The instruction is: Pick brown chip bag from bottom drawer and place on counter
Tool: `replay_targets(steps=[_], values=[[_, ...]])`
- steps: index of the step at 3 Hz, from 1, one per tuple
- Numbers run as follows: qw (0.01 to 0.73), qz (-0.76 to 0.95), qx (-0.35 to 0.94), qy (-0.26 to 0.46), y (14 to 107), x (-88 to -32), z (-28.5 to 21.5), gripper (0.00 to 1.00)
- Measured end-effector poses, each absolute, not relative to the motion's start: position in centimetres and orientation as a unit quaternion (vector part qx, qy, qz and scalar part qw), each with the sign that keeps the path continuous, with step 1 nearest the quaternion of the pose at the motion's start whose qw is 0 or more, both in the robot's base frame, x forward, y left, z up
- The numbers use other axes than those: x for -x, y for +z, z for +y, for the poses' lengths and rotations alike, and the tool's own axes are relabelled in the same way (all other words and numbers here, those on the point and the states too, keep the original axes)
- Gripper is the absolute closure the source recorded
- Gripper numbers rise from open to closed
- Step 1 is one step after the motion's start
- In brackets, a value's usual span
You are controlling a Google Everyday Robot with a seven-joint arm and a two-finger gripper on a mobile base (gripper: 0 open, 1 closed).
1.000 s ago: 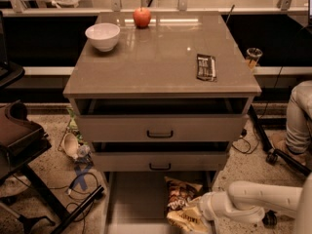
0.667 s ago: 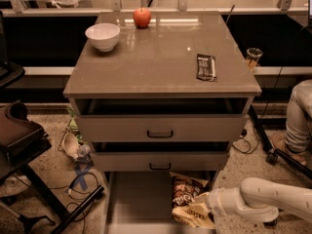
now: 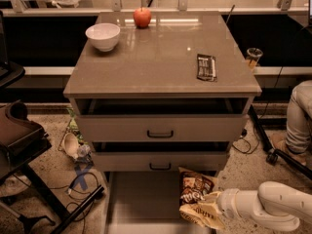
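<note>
Brown chip bag point(image 3: 194, 189): crinkly, dark — nudged right since last second, still at wide grey-beige bottom drawer point(image 3: 141, 199). Gripper point(image 3: 222, 206): pulled back right too, clamped on pale yellow-tan part of bag point(image 3: 201, 217). Glossy grey-brown counter point(image 3: 156, 57): not reached.

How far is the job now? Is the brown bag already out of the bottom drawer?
Done: the bottom drawer is open. In hand: the tool is down at the drawer's right side, holding the brown bag. Left: the brown bag is still low at the drawer, so it must be lifted higher and set on the counter.
</note>
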State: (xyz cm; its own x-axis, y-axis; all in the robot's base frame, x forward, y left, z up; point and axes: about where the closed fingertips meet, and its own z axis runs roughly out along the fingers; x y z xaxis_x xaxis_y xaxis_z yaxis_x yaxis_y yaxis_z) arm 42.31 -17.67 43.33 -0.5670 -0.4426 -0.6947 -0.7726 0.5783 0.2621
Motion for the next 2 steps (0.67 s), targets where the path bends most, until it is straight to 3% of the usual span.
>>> replay_targets(steps=[2], values=[[0.277, 0.837, 0.372, 0.291, 43.86, -41.95, -17.16, 1.00]])
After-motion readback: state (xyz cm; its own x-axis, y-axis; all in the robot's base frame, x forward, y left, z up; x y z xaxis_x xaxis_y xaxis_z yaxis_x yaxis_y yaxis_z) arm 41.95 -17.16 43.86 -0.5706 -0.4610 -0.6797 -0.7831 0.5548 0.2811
